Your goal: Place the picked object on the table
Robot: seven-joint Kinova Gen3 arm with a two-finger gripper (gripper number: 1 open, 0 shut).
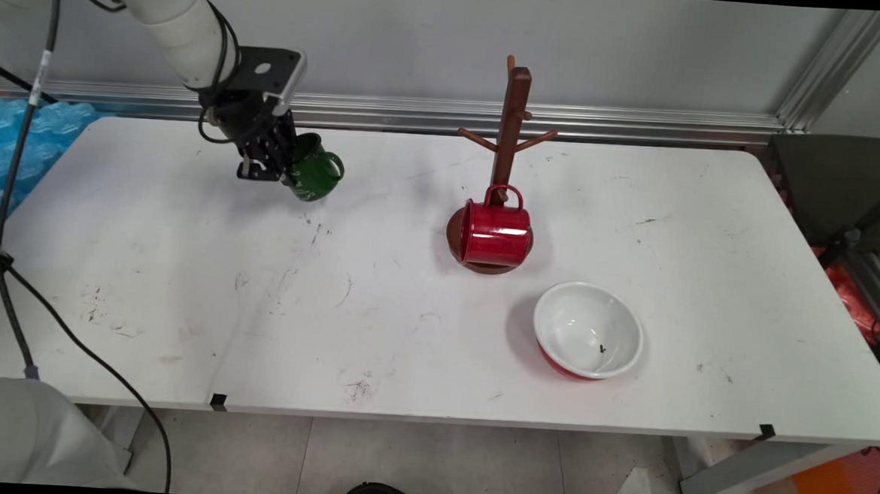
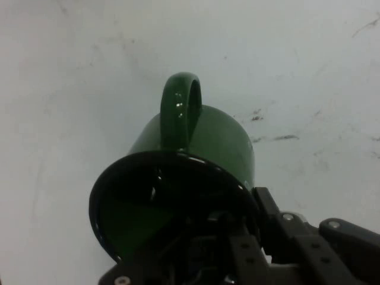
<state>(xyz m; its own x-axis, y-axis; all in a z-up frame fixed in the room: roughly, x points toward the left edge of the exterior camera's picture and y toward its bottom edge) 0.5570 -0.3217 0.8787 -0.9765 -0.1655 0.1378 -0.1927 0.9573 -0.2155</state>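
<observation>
Glossy green enamel mug with loop handle [image 1: 314,174] held clear of worktop [image 1: 182,279] near far-left corner, tilted, mouth toward hand. Black two-finger hand [image 1: 267,164] clamped on mug rim, one finger inside. Grip looks thin: keep wrist steady, avoid swinging. Toward worktop centre: brown wooden mug tree [image 1: 507,141], red enamel mug [image 1: 495,231] hanging by its handle from a low peg. White-lined red bowl [image 1: 588,330] toward near-right.

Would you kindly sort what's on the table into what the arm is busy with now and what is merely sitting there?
In hand:
end effector, gripping the rim of the green mug, held tilted above the table

Sitting untouched:
wooden mug tree
red mug, hanging by its handle on the tree
white bowl with red outside
</observation>
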